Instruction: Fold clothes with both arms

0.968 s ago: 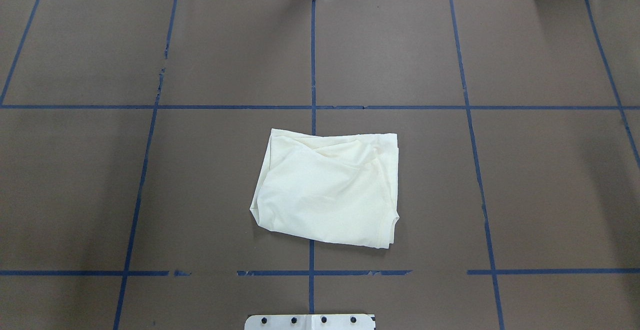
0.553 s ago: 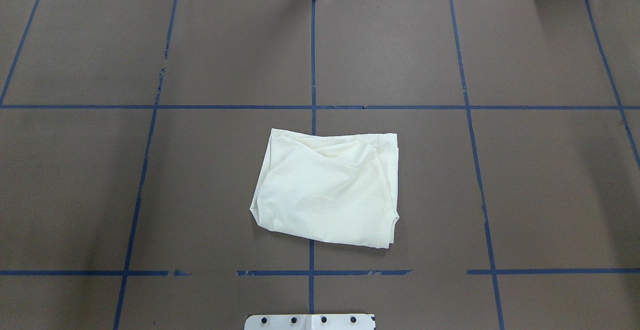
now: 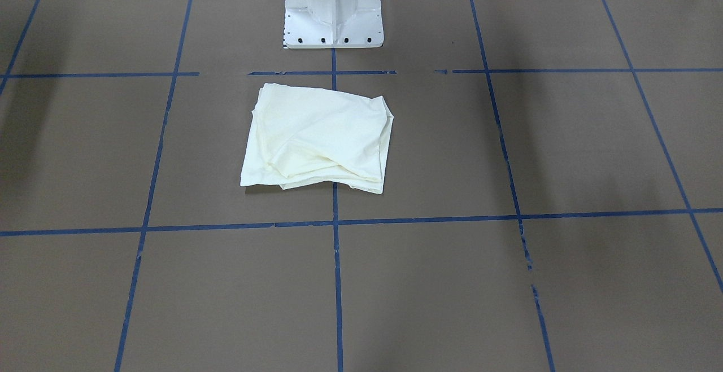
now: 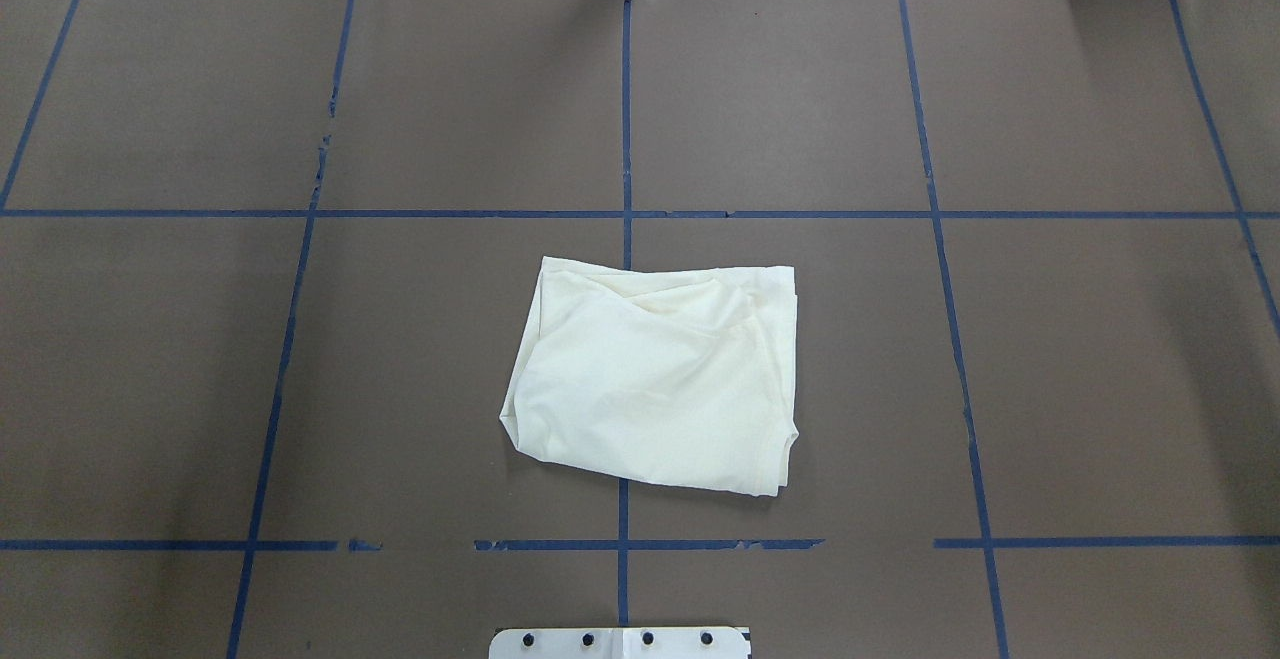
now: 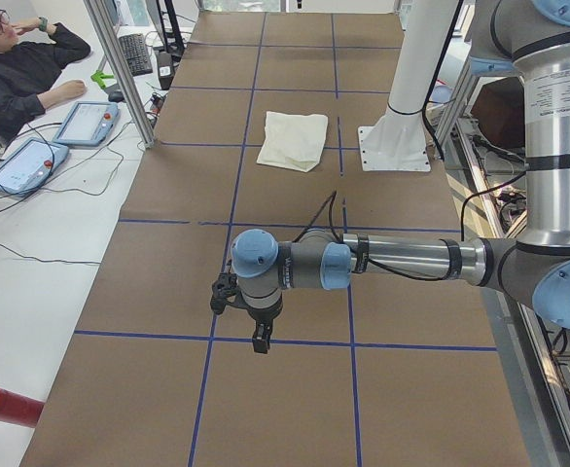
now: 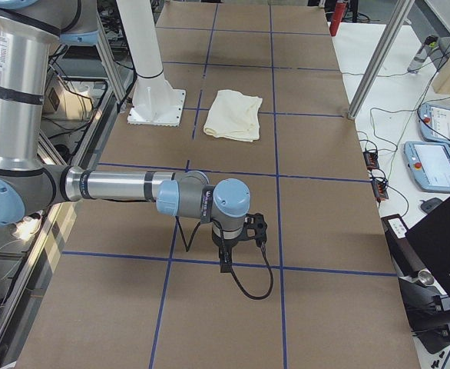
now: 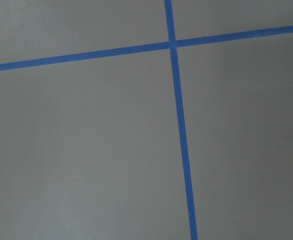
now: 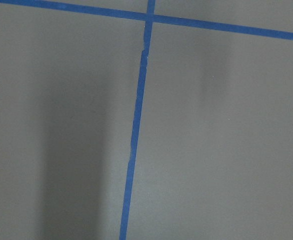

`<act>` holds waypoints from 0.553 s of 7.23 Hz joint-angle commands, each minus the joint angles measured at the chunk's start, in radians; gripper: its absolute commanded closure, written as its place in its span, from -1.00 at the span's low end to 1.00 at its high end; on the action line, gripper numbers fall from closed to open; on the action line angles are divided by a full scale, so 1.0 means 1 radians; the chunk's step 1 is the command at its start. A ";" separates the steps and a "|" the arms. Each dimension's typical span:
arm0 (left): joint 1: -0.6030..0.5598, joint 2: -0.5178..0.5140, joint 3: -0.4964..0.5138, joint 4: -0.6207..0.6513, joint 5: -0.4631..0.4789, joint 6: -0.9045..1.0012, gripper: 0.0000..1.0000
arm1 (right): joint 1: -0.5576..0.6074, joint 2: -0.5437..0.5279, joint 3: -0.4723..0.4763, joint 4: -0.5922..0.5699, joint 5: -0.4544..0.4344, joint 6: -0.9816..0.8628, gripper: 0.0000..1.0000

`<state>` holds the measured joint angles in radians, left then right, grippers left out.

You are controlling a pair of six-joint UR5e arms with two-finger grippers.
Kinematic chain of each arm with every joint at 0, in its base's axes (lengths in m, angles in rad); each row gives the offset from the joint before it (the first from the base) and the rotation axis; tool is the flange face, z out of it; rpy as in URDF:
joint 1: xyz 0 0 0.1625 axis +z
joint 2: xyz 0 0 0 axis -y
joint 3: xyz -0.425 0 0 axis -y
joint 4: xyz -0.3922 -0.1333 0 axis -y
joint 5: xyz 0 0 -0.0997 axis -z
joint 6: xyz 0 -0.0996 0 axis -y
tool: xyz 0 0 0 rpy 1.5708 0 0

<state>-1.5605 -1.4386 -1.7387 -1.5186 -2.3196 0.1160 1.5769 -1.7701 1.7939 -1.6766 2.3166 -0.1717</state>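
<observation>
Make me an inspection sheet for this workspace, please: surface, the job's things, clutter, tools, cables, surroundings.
Surface: brown table with a blue tape grid; the tape is torn in spots.
Job's things: shirt folded into a rough rectangle near the pedestal; plain side up, no print showing.
Clutter: nothing seen.
Tools: left tool and right tool hover over bare table, far from the shirt; both are open.
Cables: a black cable loops beside the left tool; another loops below the right tool.
Surroundings: person seated at a side bench with pendants.
</observation>
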 commanded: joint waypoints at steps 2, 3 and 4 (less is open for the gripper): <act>-0.021 0.013 -0.001 0.000 0.000 0.001 -1.00 | 0.000 -0.002 0.034 -0.002 -0.002 0.003 -1.00; -0.023 0.015 -0.001 0.000 0.000 0.001 -1.00 | 0.000 -0.003 0.042 -0.002 -0.003 0.006 -1.00; -0.023 0.015 -0.001 0.000 0.000 0.001 -1.00 | 0.000 -0.005 0.042 -0.002 -0.005 0.009 -1.00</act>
<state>-1.5817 -1.4251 -1.7393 -1.5187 -2.3194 0.1166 1.5769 -1.7730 1.8296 -1.6779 2.3137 -0.1663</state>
